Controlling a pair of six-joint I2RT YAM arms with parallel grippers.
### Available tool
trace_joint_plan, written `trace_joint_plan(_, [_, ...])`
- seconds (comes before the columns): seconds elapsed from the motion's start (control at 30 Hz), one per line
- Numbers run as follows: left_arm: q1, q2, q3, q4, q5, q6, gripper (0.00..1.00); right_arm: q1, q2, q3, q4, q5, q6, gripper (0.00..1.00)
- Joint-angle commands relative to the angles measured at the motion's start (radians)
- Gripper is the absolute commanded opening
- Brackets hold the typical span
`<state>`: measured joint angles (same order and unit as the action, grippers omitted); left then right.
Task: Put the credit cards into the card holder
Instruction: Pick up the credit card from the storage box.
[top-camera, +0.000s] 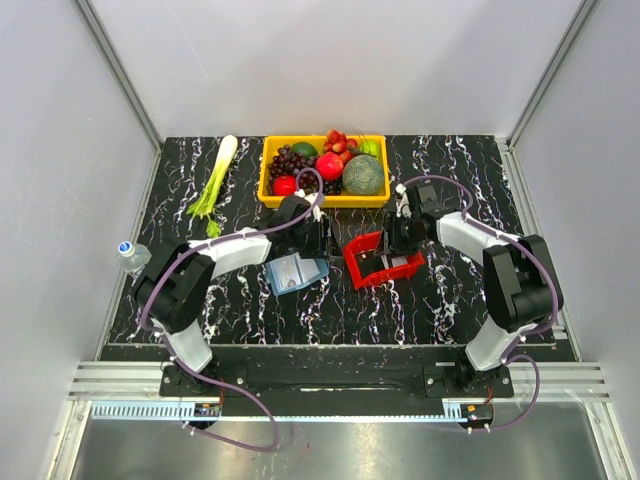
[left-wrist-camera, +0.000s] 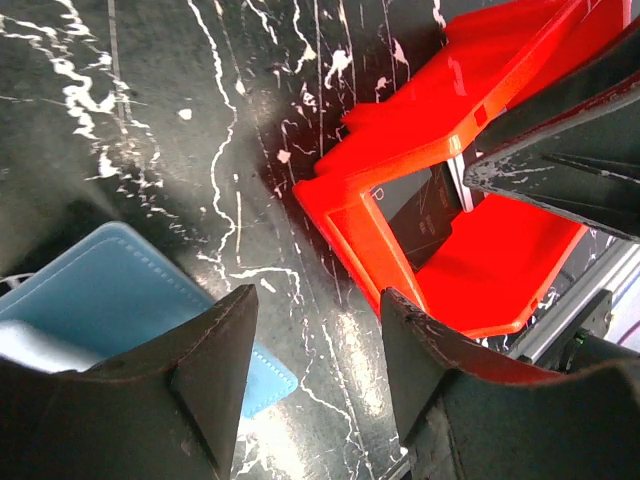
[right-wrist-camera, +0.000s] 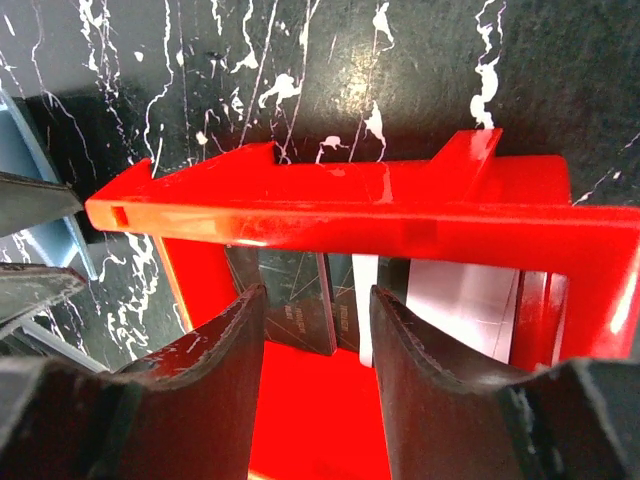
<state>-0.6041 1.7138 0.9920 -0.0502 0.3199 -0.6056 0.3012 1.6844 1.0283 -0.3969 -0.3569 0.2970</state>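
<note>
Since the credit cards (right-wrist-camera: 300, 290) stand on edge in the red tray (right-wrist-camera: 350, 215), my right jaws hang half-open above them, empty (left jaws likewise, beside the card holder (left-wrist-camera: 110, 290)).

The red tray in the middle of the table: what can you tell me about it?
The red tray is a glossy, open-topped rectangular plastic bin with notches cut in its rim. It sits slightly askew on the black marbled table, just right of the blue card holder. Several cards stand inside, dark ones and a white one. The right gripper hangs over it, open; whether it touches the tray is unclear.
</note>
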Motion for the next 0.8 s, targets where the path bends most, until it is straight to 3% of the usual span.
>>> trace_joint_plan(0.0, [-0.011, 0.047, 0.053, 0.046, 0.062, 0.006, 0.57, 0.009, 0.026, 0.046, 0.043, -0.034, 0.021, 0.51])
trace_joint_plan(0.53, [-0.062, 0.184, 0.137, 0.058, 0.097, -0.046, 0.55, 0.061, 0.09, 0.07, 0.067, -0.043, 0.045, 0.47])
trace_joint_plan(0.77, [-0.068, 0.193, 0.132, 0.062, 0.091, -0.059, 0.47, 0.062, 0.06, 0.05, 0.095, -0.086, 0.059, 0.33])
